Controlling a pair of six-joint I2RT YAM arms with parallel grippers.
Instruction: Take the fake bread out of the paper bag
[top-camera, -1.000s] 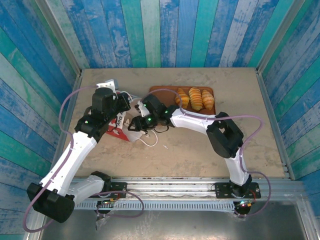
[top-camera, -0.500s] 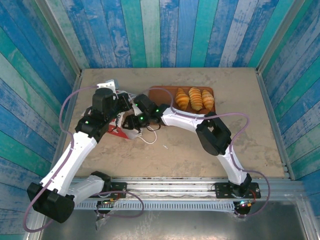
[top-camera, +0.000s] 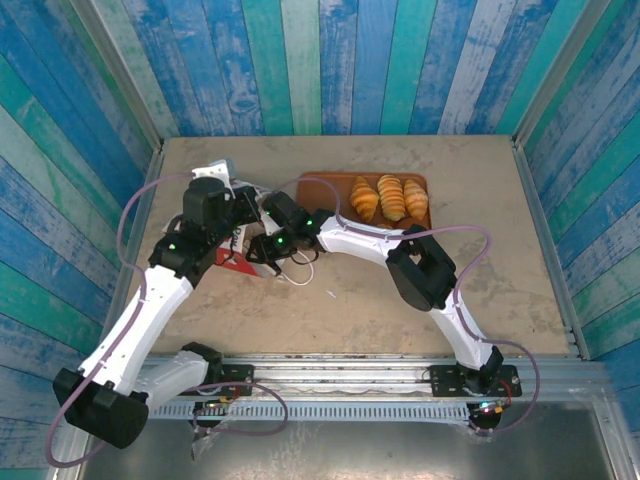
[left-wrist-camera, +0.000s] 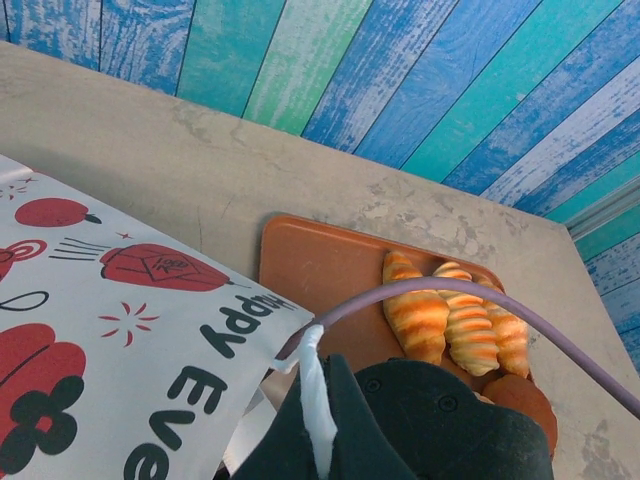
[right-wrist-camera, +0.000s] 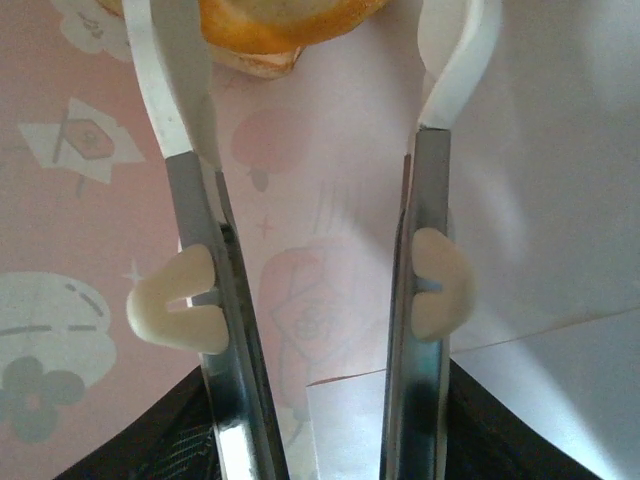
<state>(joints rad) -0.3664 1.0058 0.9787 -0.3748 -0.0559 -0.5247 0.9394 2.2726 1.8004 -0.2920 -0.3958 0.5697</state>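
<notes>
The paper bag, white with red prints, lies on its side left of centre. My left gripper is at its mouth. In the left wrist view the dark fingers of my left gripper are shut on a white strip of the paper bag at its rim. My right gripper reaches into the bag. Inside, an orange piece of fake bread lies between the white fingertips of my right gripper. The jaws stand apart, with a small gap on the right side.
A flat brown tray to the right of the bag carries three golden croissants; in the left wrist view the tray also holds an orange-brown roll. A thin white handle loop trails on the table. Blue plank walls surround the table.
My right gripper has moved left, deeper into the bag's mouth, and its jaws have narrowed. The left arm has stayed where it was, holding the bag.
</notes>
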